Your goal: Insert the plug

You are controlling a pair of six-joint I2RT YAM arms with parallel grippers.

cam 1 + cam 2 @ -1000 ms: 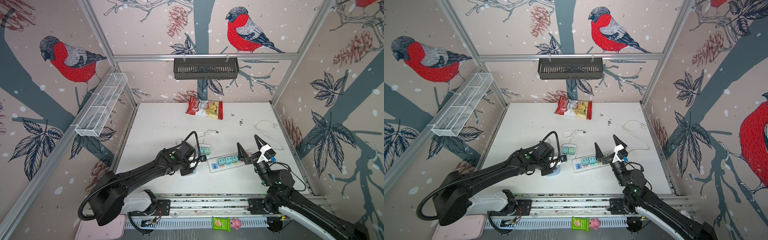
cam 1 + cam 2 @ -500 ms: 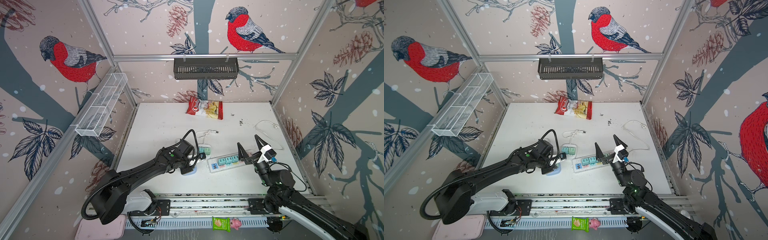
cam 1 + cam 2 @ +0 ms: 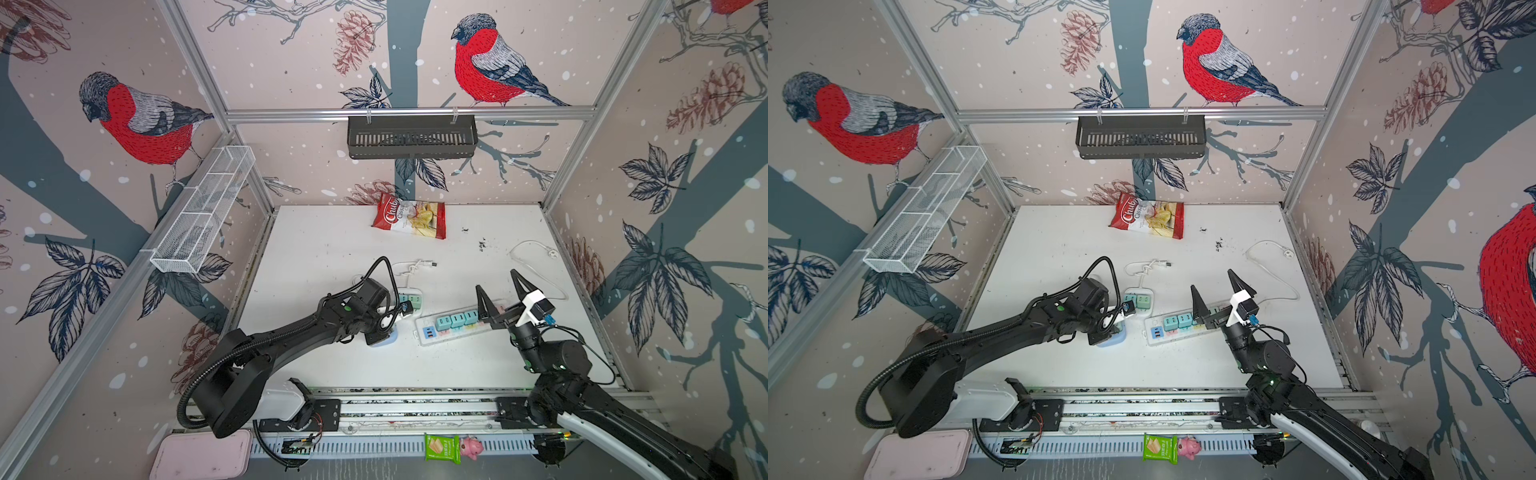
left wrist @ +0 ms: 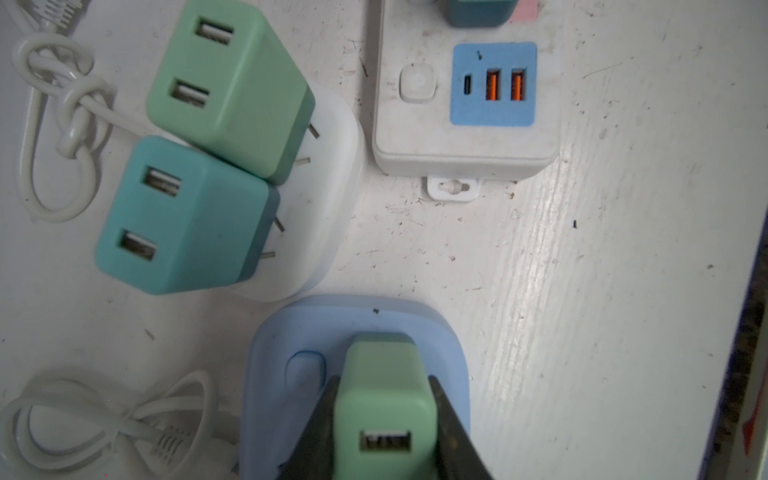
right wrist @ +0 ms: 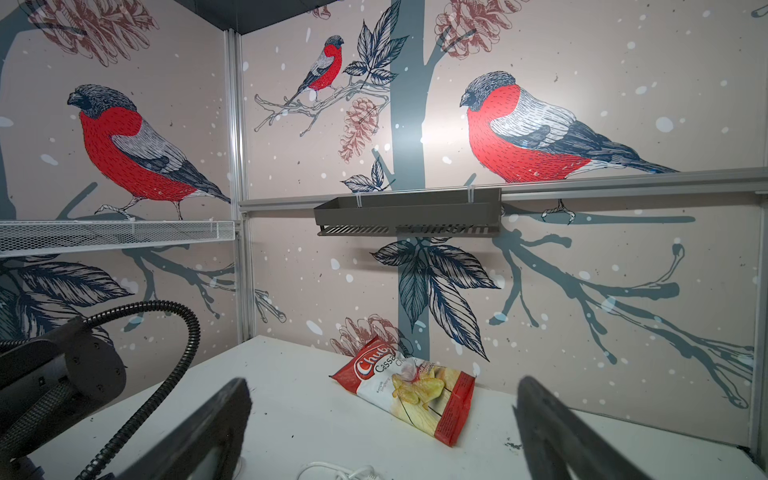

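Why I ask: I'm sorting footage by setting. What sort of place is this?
Probably a robot test cell, not a home: an aluminium frame holds bird-print wall panels, a rail fronting the white table carries the left arm and right arm, and a power strip with chargers lies there.

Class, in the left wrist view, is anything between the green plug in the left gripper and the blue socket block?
Nothing visible. The left gripper is shut on the green plug, which sits directly over the blue socket block; the prongs are hidden. The white block lies beside it, not between.
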